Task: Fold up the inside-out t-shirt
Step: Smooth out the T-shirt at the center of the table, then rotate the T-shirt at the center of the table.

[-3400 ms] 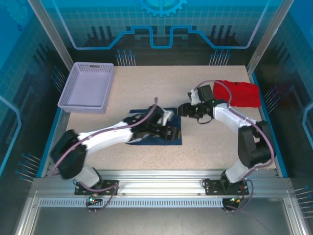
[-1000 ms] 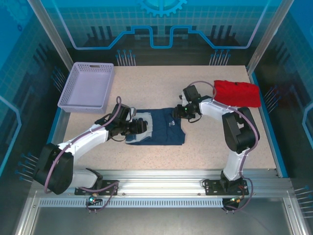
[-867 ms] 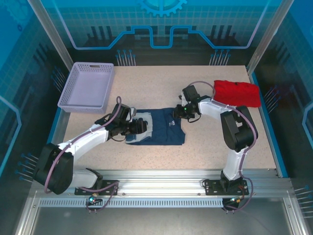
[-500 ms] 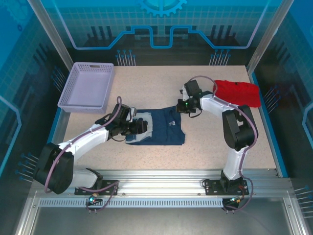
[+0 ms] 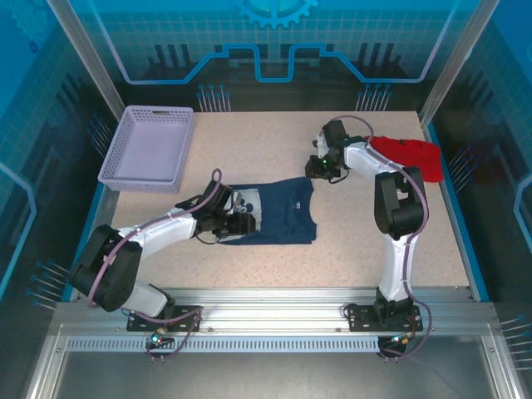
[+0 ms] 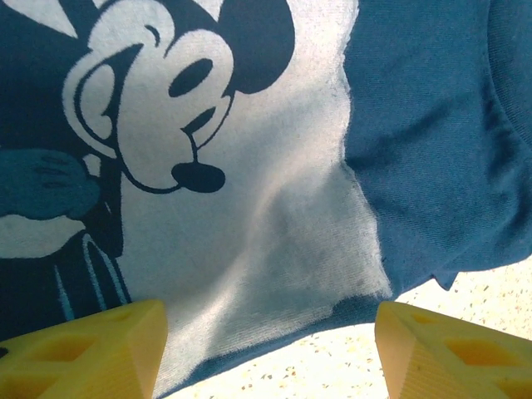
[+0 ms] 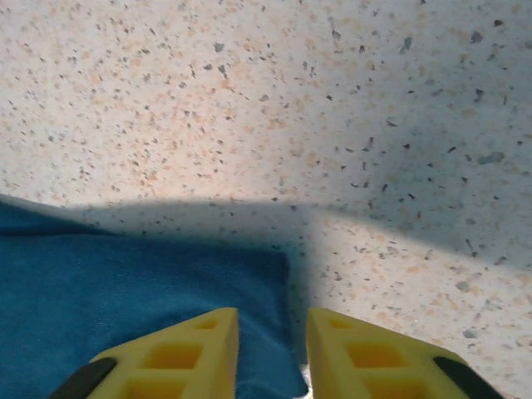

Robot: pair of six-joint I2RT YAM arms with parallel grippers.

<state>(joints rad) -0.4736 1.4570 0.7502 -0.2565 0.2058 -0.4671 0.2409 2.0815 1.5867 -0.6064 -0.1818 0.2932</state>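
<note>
Both arms at the navy shirt, mid-table.
From overhead I see the inside-out t-shirt (image 5: 278, 216) lying folded in a flat rectangle on the table (image 5: 249, 145). My left gripper (image 5: 243, 223) is at its left edge and my right gripper (image 5: 319, 169) is just beyond its far right corner. A red garment (image 5: 409, 155) lies at the right edge and a lavender basket (image 5: 125, 141) sits far left. On my left wrist camera the yellow fingers (image 6: 83, 345) stand wide apart with nothing clamped, over the shirt's hem and its cartoon print. On my right wrist camera the fingers (image 7: 166, 353) show a narrow gap with nothing clamped, and a blue cloth corner lies flat beneath it.
</note>
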